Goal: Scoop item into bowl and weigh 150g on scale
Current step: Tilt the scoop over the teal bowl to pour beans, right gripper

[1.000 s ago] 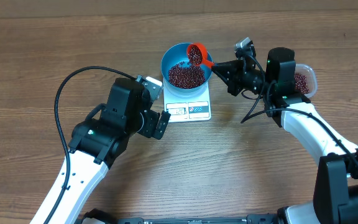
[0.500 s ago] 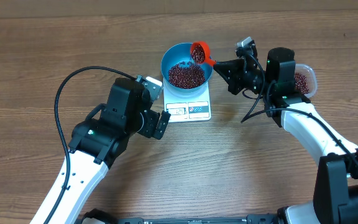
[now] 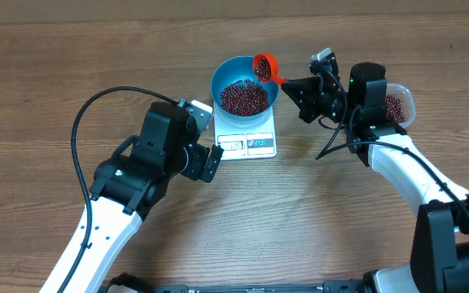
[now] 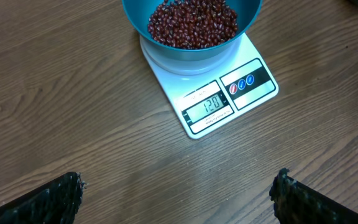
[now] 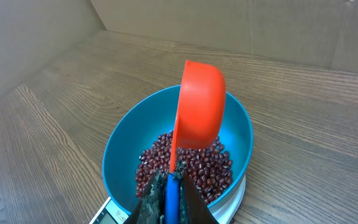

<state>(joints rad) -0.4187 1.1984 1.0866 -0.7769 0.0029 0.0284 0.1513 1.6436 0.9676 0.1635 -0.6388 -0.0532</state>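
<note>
**Beans in the bowl, scale short of target**

One wooden table [image 3: 55, 65] fills the overhead view, with two arms on it: one coming from the lower left, one from the lower right.

At centre, toward the top of the frame, one white scale [image 3: 260, 150] carries one blue bowl [image 3: 225, 70]. One clear tub [image 3: 405, 104] sits at the upper right, partly hidden behind the right arm, with a red pile in it.

The right gripper [image 3: 287, 83] is clenched on the handle of one orange scoop [image 3: 263, 65], which is tipped on edge over the bowl's upper right rim. A good pile of beans shows inside it.

The left gripper [image 4: 179, 198] is released and holds nothing. It hangs just left of the scale, looking down at the display [image 4: 208, 106].

The beans [image 3: 244, 98] are far too many to count. They lie in three lots: a heap covering the bowl's floor, the tub's stock, and the pile in the scoop.

I judge the work well advanced. The display seems to read somewhere in the one-twenties, though its last digit is unclear. What is left looks like small top-ups until it reaches the target.
</note>
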